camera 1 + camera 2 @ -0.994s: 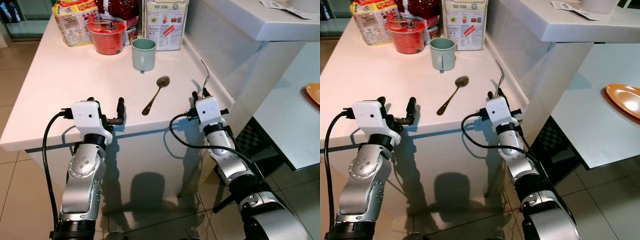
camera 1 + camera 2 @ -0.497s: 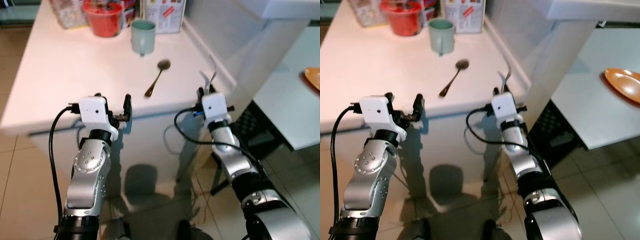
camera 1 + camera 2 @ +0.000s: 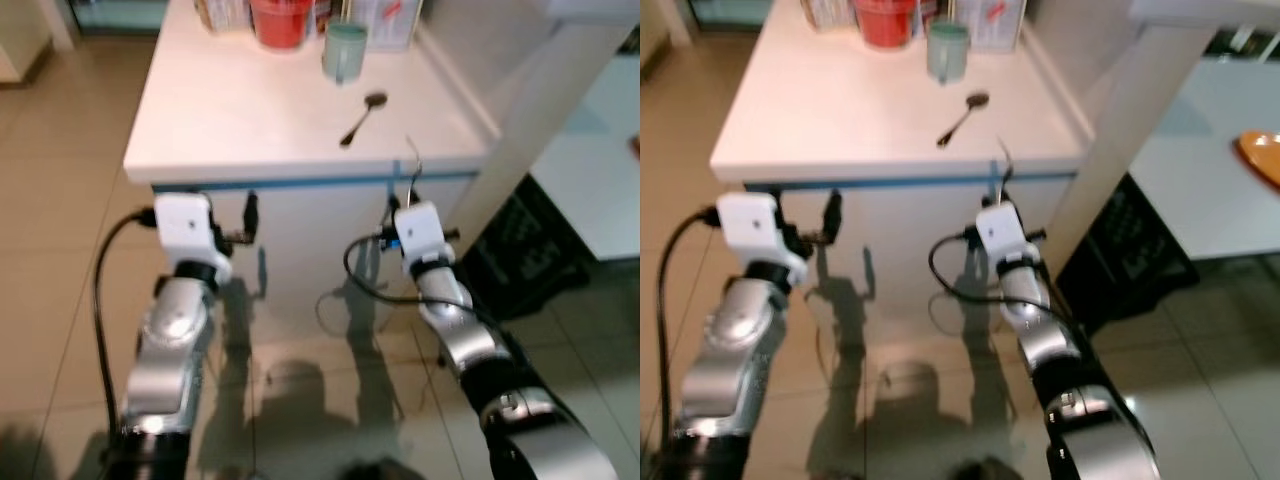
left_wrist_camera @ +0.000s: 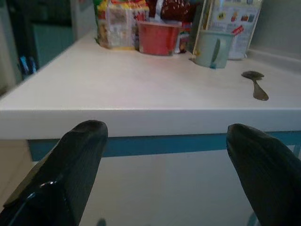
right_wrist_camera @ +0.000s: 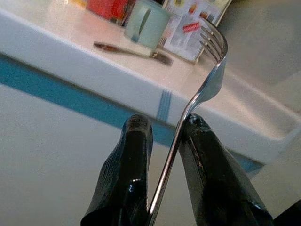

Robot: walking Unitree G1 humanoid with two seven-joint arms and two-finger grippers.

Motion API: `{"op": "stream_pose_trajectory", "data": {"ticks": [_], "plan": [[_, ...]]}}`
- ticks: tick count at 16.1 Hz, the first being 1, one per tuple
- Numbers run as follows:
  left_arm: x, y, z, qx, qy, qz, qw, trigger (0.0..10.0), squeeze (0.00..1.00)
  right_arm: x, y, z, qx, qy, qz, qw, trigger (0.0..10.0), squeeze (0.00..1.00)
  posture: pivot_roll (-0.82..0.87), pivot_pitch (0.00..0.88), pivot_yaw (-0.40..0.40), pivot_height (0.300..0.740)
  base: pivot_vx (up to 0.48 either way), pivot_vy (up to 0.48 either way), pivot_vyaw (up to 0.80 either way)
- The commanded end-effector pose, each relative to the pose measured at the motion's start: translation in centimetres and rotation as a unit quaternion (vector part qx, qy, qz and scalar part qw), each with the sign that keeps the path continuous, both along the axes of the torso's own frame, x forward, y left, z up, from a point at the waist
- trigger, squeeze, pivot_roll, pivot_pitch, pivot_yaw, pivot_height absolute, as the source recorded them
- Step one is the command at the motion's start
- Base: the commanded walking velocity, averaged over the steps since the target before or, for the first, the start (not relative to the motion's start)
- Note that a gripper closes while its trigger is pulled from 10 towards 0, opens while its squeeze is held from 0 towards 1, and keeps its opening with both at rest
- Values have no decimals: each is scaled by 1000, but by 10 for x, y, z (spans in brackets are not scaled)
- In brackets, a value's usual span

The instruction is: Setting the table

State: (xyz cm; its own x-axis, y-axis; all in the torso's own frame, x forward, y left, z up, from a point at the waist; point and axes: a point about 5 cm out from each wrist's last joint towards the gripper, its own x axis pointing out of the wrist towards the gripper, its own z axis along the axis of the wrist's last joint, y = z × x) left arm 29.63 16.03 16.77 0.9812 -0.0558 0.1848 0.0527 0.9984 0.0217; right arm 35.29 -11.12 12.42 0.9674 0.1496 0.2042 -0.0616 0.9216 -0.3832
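Fork [image 5: 212, 70] pinched upright in right gripper [image 5: 162, 141], now off the white counter [image 3: 250, 120] and in front of its edge; robot has backed away since a second ago. Spoon [image 3: 362, 115] and green mug [image 3: 343, 50] left behind. Left gripper [image 4: 164, 155] spread, empty. Likely carrying fork to the table.

A white worktop [image 3: 250, 110] edged beneath by a blue stripe was seen, carrying a pale green mug [image 3: 344, 52] and a red bowl [image 3: 279, 20]. A silver fork [image 5: 207, 84] was gripped between black fingers [image 5: 127, 179], above beige floor tiles [image 3: 60, 200].
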Motion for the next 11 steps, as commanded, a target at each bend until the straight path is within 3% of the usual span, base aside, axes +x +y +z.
{"op": "stream_pose_trajectory", "data": {"ticks": [1, 7, 11], "plan": [[0, -12, -3, -2, 6, -19, 1000, 10000, 0, -1, -9, -6, -2, 14, -11, 1000, 0, 0, 166, 95, -58, 740, 0, 0, 0], [2, -12, -2, 19, 7, -14, 1000, 10000, 0, -2, -2, -16, -18, 55, 13, 998, 0, 0, 170, 87, -59, 740, 0, 0, 0], [4, -12, -6, 39, 18, -7, 999, 10000, 0, -2, 2, -17, -29, 59, 27, 997, 0, 0, 171, 82, -62, 740, 0, -449, 0]]}}
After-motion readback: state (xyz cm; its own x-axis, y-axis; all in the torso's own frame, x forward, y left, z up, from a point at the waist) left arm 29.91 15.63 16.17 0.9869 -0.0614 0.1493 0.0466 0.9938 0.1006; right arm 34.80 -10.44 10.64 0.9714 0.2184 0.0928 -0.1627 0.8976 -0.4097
